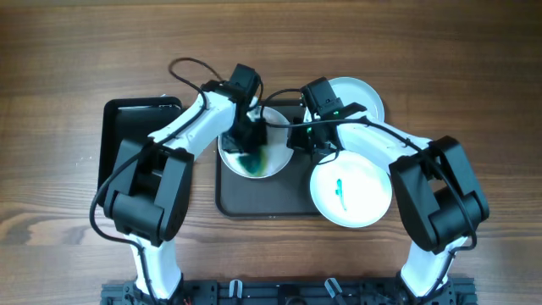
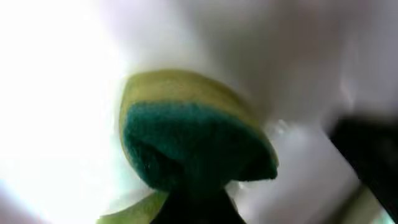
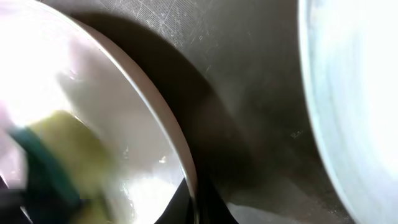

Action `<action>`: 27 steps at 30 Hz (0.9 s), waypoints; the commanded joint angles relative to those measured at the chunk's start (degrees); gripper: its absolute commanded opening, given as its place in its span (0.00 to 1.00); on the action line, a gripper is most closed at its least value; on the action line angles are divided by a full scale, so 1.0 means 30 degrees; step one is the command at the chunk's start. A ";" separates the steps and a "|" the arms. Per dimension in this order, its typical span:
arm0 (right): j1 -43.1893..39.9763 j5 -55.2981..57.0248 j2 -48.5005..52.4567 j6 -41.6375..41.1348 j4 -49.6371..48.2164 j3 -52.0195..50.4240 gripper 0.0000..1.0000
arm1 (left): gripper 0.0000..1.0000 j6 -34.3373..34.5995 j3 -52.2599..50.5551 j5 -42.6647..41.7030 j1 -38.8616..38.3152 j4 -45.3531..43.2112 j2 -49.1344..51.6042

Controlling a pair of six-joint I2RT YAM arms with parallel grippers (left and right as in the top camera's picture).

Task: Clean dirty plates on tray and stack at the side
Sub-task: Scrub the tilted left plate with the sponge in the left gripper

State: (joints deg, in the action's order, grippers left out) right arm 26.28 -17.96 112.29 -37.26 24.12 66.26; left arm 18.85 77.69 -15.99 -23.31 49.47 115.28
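Wooden table (image 1: 474, 76) beneath, we judge ourselves mid-wipe: left gripper (image 1: 248, 135) clamps the sponge (image 2: 193, 143) onto the centre plate (image 1: 281, 158) on the tray (image 1: 262, 202), right gripper (image 1: 298, 140) pinches its rim; next we must clear the teal smear (image 1: 252, 161), then stack.

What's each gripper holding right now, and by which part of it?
Left gripper: a yellow sponge with a green scouring face, pinched at one end. Right gripper: the round white plate, apparently clamped by its rim.

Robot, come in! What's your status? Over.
Left gripper pressing sponge on left plate. Right gripper pinching its rim. Second plate smeared, waiting. Nothing blocking.
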 commanded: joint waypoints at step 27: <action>-0.0466 0.0401 0.0568 -0.0066 0.0437 -0.0306 0.04 | 0.04 0.2769 -0.0532 0.5362 -0.0641 -0.5792 0.0437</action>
State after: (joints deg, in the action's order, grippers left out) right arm 24.69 -19.05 112.38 -37.71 24.77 66.26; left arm 22.63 76.44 -14.44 -25.15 33.56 115.68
